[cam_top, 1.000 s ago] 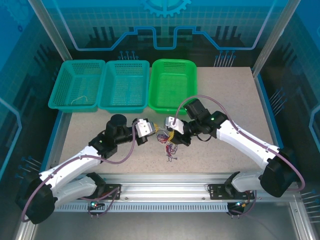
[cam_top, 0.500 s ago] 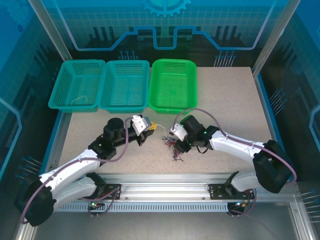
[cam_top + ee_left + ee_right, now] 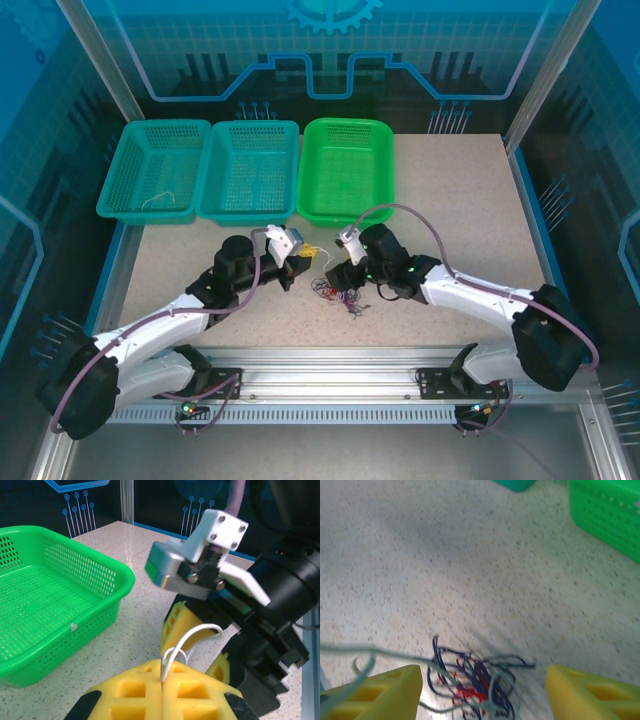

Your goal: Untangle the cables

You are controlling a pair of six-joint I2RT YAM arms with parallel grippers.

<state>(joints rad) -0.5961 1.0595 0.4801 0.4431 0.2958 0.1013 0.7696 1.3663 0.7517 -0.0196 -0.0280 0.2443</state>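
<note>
Pincer on my left point(image 3: 302, 260) sat near the middle of the table point(image 3: 450, 200), its yellow pads point(image 3: 135, 700) pressed together on a white cable point(image 3: 192, 632). Through my left wrist camera, that cable rose out of the seam between the pads in a small loop. It then ran off to the right toward the cables point(image 3: 336, 293), a small clump of dark, red and pale strands lying on the table just right of that pincer. A few loose ends trailed from the clump toward my bases. My right pincer point(image 3: 340, 277) was down over the clump with its fingers point(image 3: 375, 690) spread apart. Through the right wrist camera, one yellow finger stood on each side of the tangle. That picture was blurred, and I could not tell whether either finger touched a strand. My two pincers faced each other at close range, tips near but apart as far as I could see. Along the back of the table three baskets stood side by side. At the far left was a teal basket point(image 3: 120, 170) with a thin pale strand point(image 3: 160, 200) lying in it. Beside it stood a second teal basket point(image 3: 285, 170), and then a green basket point(image 3: 345, 123), which stood behind both pincers.
</note>
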